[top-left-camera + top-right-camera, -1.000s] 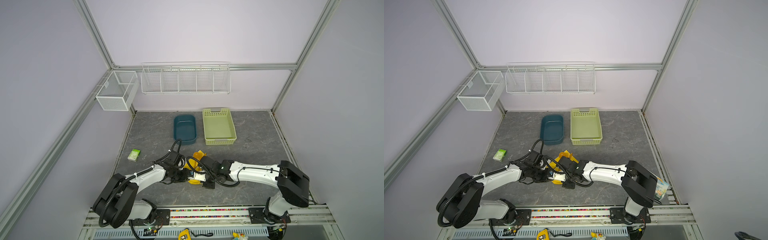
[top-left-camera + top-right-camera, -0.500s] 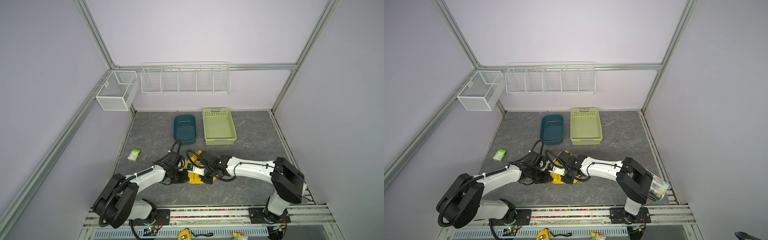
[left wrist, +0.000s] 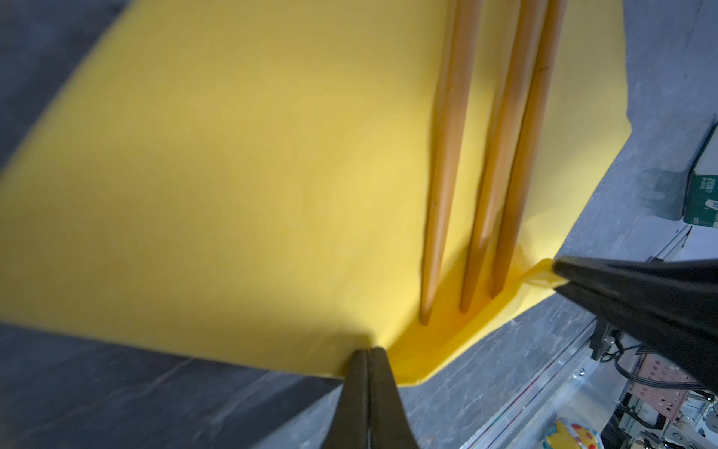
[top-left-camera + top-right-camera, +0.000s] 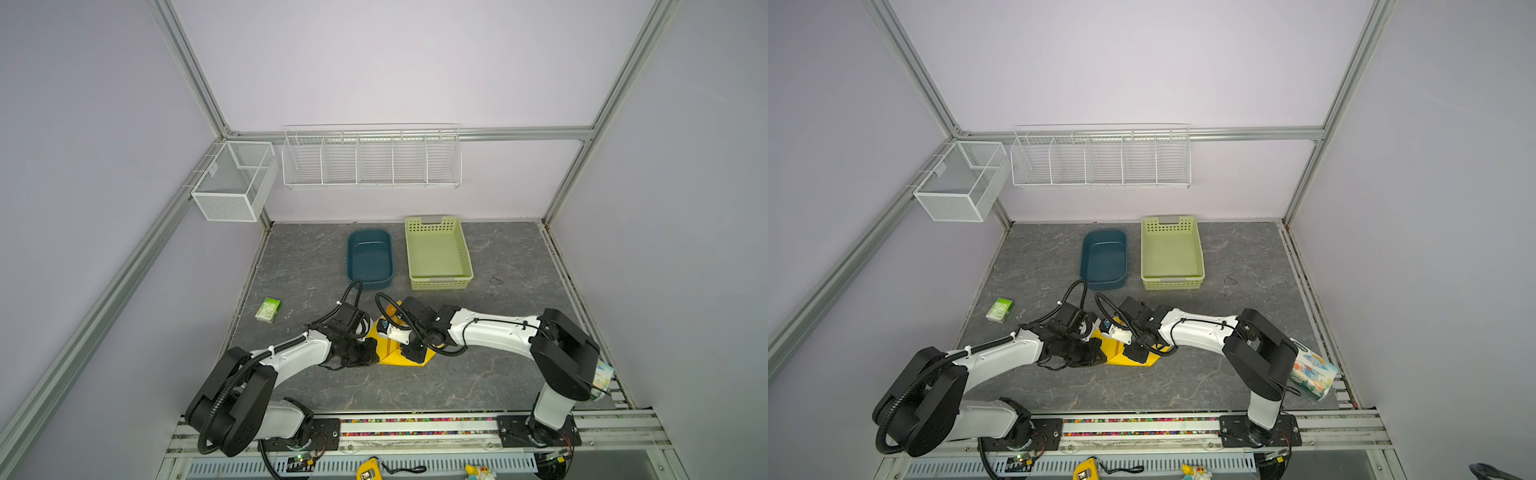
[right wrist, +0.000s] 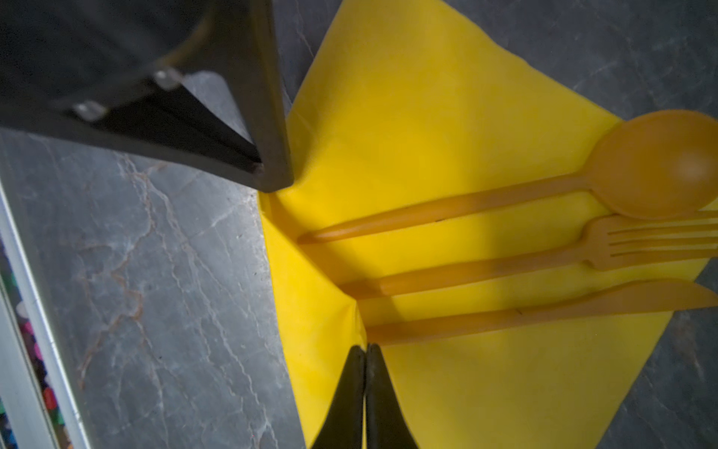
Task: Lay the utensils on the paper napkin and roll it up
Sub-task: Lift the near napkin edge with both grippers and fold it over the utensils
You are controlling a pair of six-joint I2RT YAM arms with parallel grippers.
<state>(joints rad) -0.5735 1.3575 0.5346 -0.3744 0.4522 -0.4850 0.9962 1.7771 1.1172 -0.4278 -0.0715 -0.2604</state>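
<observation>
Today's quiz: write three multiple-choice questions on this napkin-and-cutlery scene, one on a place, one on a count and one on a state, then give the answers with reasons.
1. Where do the utensils lie?
A. in the green basket
B. on the yellow napkin
C. in the blue tub

2. How many utensils are there?
A. two
B. five
C. three

3. How is the left claw?
A. shut on the napkin's edge
B. wide open in the air
C. half open, touching nothing

Answers:
1 B: all the handles rest on the yellow sheet.
2 C: a spoon, a fork and a knife lie side by side.
3 A: its fingertips meet at the raised edge of the paper.
</observation>
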